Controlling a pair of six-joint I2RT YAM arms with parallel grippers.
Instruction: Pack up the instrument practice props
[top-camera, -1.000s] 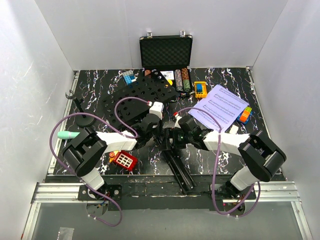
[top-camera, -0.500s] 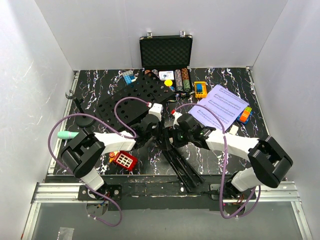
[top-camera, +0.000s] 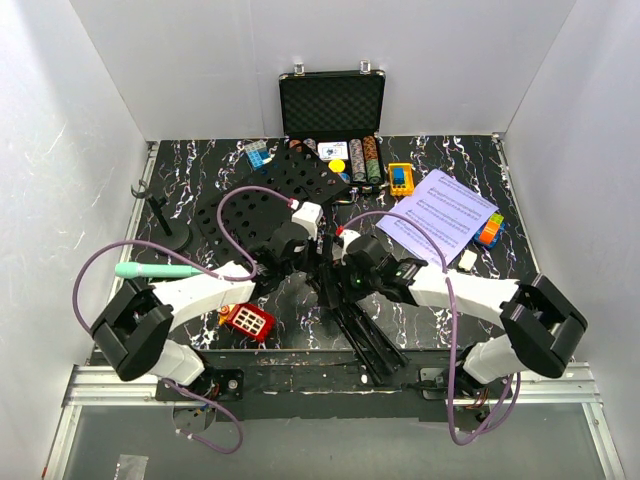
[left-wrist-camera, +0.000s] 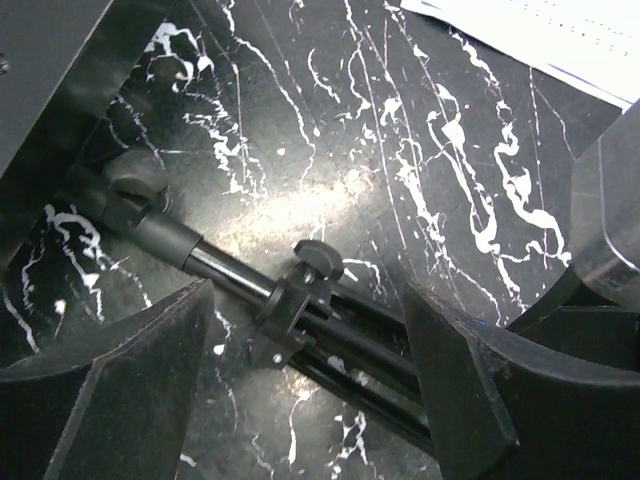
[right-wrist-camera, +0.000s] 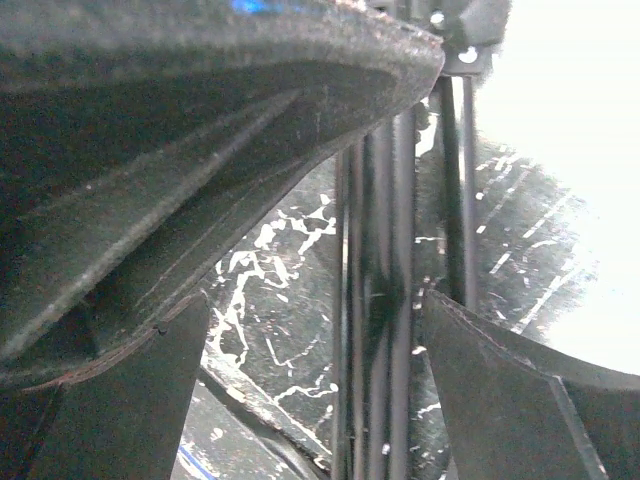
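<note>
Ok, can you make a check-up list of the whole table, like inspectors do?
Surface: black marbled table, crowded.
Job's things: music stand lying flat in the middle; sheets at right; mic at left; mic stand standing behind the mic.
Clutter: open chip case at the back; red toy near the front; small blocks.
Grippers: left gripper and right gripper both open, astride the music stand.
Cables: purple cables loop off both arms.
Surroundings: white walls; metal rail in front.
</note>
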